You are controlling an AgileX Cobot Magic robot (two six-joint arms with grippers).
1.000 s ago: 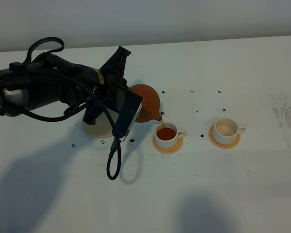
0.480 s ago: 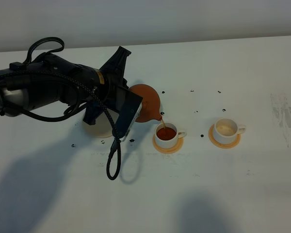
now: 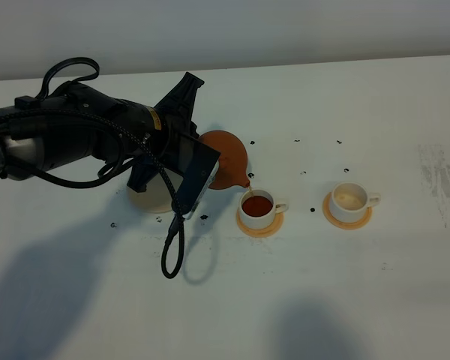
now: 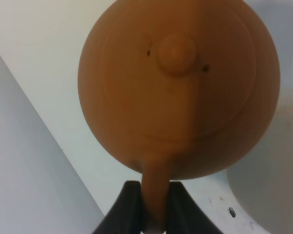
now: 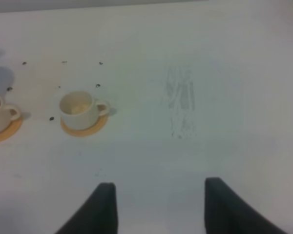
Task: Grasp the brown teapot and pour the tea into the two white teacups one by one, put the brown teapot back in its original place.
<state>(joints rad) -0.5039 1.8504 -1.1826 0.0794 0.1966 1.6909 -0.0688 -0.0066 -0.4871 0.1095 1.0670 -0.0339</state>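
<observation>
The left gripper (image 4: 154,197), clamped on the handle of the brown teapot (image 3: 226,159), tips it over the first teacup (image 3: 256,208), apparently nearly full, leaving the empty second teacup (image 3: 350,199) and the return to the saucer (image 3: 148,201), while the right gripper (image 5: 158,204) gapes idle.

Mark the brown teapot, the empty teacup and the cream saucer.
brown teapot (image 3: 226,156): exterior high view, round body.
empty teacup (image 3: 349,198): exterior high view, inner bottom.
cream saucer (image 3: 148,201): exterior high view, bare front part.

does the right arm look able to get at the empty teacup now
Probably yes. The right gripper is free, jaws apart, and only bare table lies between it and the empty teacup on its orange coaster. The left gripper and brown teapot are over the other teacup, out of the way.
</observation>
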